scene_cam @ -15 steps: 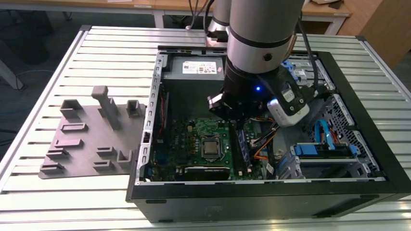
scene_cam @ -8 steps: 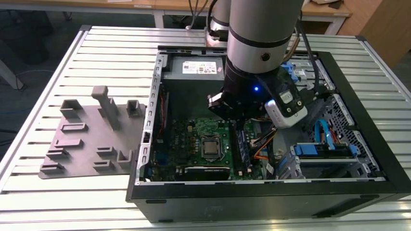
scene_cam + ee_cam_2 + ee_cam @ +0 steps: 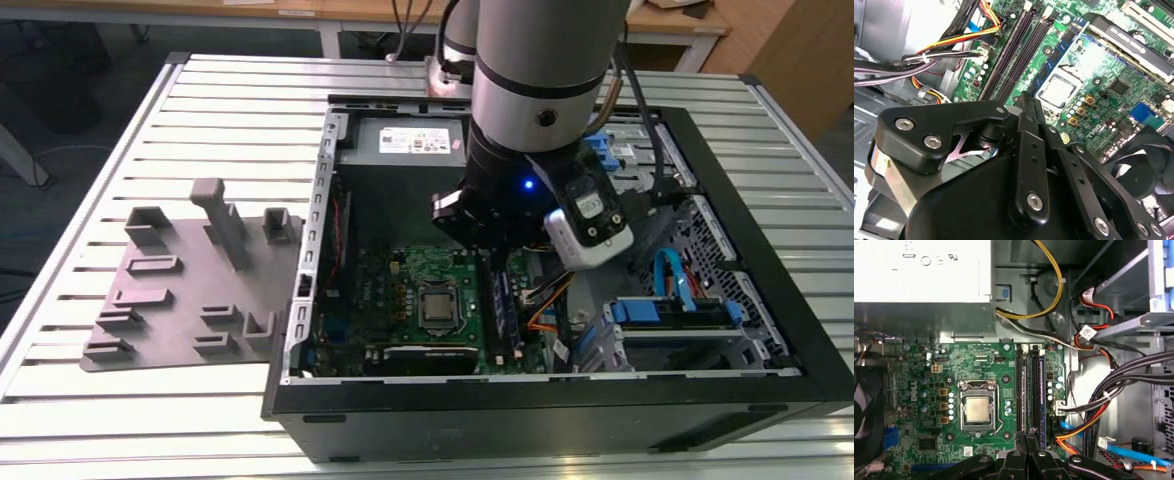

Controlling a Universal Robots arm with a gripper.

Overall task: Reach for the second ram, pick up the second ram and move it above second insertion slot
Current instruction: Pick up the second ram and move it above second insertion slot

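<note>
My gripper (image 3: 1027, 437) hangs inside the open computer case, over the dark memory slots (image 3: 1030, 390) beside the CPU socket (image 3: 977, 409). Its fingers are pressed close together in both wrist views. They are shut on the second ram (image 3: 1025, 405), a thin board seen edge-on that runs along the slots from the fingertips. The gripper (image 3: 1026, 100) points at the same slots (image 3: 1014, 55) in the second wrist view. Another dark blue stick (image 3: 1041, 400) sits in the neighbouring slot. In the exterior view the gripper (image 3: 497, 260) is low over the green motherboard (image 3: 400, 280).
Bundles of coloured cables (image 3: 1094, 410) crowd the side of the slots away from the CPU. A black fan (image 3: 1141, 175) and the power supply (image 3: 400, 145) border the board. A grey fixture plate (image 3: 174, 290) lies on the slatted table at the exterior view's left of the case (image 3: 534, 400).
</note>
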